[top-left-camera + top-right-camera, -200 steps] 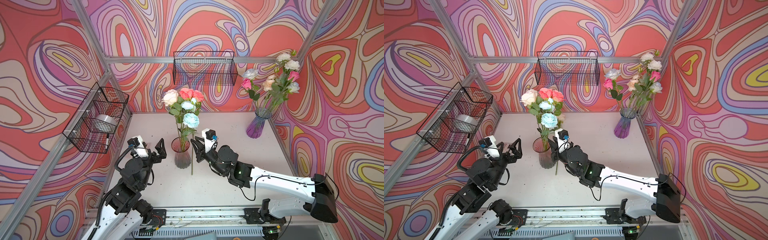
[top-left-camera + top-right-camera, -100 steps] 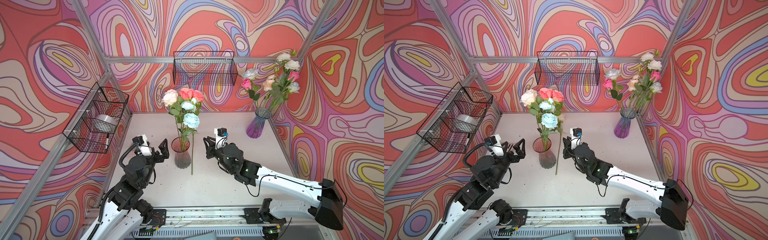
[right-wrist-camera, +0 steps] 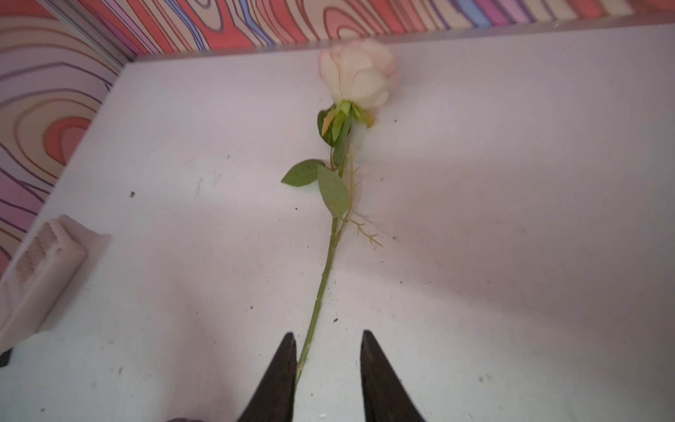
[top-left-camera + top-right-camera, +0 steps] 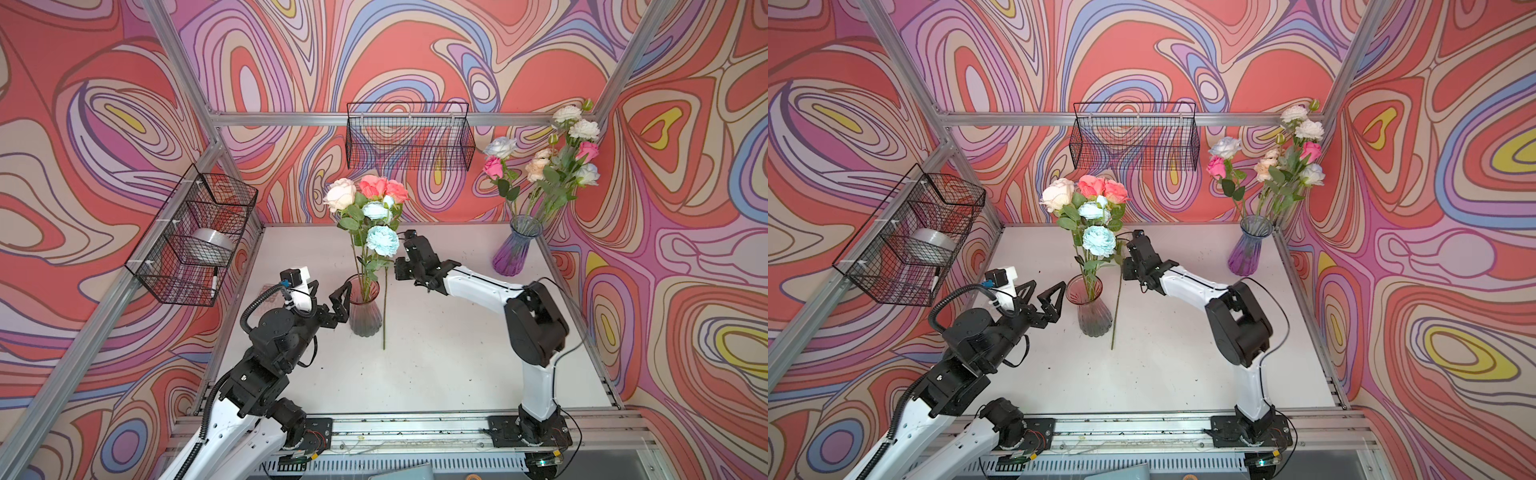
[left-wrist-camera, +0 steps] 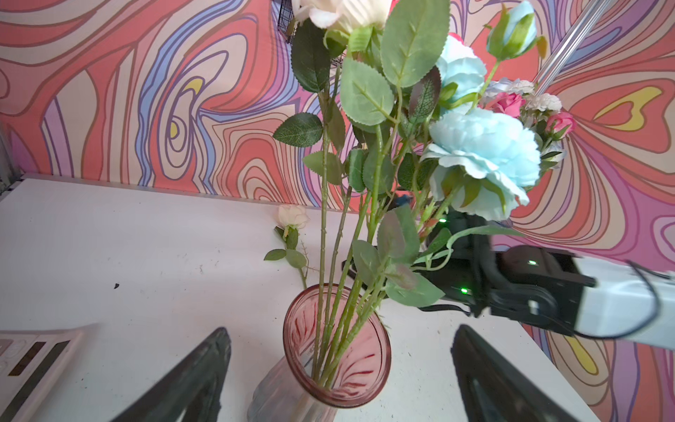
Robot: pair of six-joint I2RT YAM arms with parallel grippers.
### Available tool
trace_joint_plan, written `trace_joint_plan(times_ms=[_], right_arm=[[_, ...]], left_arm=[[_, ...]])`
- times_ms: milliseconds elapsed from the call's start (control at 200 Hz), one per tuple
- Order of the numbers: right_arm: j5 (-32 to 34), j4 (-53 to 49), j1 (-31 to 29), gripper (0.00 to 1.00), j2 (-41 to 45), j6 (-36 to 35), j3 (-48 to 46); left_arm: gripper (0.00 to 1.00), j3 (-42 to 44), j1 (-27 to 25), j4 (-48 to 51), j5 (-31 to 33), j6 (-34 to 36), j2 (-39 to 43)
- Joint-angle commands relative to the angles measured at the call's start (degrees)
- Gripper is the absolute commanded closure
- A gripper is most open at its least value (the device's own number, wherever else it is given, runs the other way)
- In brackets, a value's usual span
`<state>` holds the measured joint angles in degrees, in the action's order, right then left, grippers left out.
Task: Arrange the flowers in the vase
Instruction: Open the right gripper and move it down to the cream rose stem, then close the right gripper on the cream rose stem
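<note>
The right claw [image 3: 327,334] hangs over the counter [image 3: 511,219], jaws a little apart and clamped on nothing. In the right wrist view the green stem [image 3: 321,288] of a cream rose [image 3: 356,71] runs from just beside the inner edge of the finger at lower centre-left up to the bloom at top centre. The rose lies flat on the counter. It is the only flower seen outside a vase, so the step in hand looks like picking it up.

To do it well, I would shift the claw sideways until the stem sits midway between the fingers; closing from here may nudge or roll it. Grip the bare stretch below the two leaves, tips nearly down to the counter, leaving the cut end free to enter the vase.

The left claw [image 4: 330,293] stands wide apart and empty, just left of the pink glass vase [image 4: 365,309] at the centre of both top views — whether a fingertip touches the rim I cannot tell. It could steady the vase. The stems under the pale blue bloom [image 4: 381,241] crowd one side of the mouth, so aim for the free side, coming in above the foliage. The purple vase [image 4: 515,249] at upper right, well apart, holds another bunch.
</note>
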<state>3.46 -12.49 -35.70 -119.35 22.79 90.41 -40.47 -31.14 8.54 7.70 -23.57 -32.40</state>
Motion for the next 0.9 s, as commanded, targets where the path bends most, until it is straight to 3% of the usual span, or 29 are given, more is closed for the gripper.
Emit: trace_joint_plan(times_ms=[0, 150, 436, 521, 641, 791, 896], right_arm=[[0.4, -10.2, 0.0, 0.67, -8.4, -1.7, 10.1], [1.0, -14.3, -0.1, 0.64, -17.2, -1.5, 19.3], [6.1, -17.7, -1.5, 0.64, -24.8, -2.1, 25.9], [9.4, -22.4, -1.8, 0.67, -28.2, -1.9, 30.7], [12.2, -27.6, -1.7, 0.82, -31.0, -1.6, 34.5], [13.5, -25.2, -1.0, 0.96, -26.0, -1.9, 27.1], [12.7, -22.8, 0.1, 1.0, -21.2, -2.1, 20.2]], left_arm=[[0.05, -1.0, 0.2, -1.9, -1.3, 0.8, 0.5], [0.05, -0.8, 0.3, -2.0, -1.1, 0.7, 0.6], [0.05, -0.9, 0.3, -2.1, -1.9, 0.4, 0.5], [0.05, -1.0, 0.3, -2.0, -1.5, 0.4, 0.6], [0.05, -0.9, 0.3, -1.9, -1.2, 0.6, 0.8], [0.05, -0.9, 0.3, -1.9, -1.0, 0.7, 0.9], [0.05, -0.9, 0.2, -1.9, -0.8, 0.7, 0.8]])
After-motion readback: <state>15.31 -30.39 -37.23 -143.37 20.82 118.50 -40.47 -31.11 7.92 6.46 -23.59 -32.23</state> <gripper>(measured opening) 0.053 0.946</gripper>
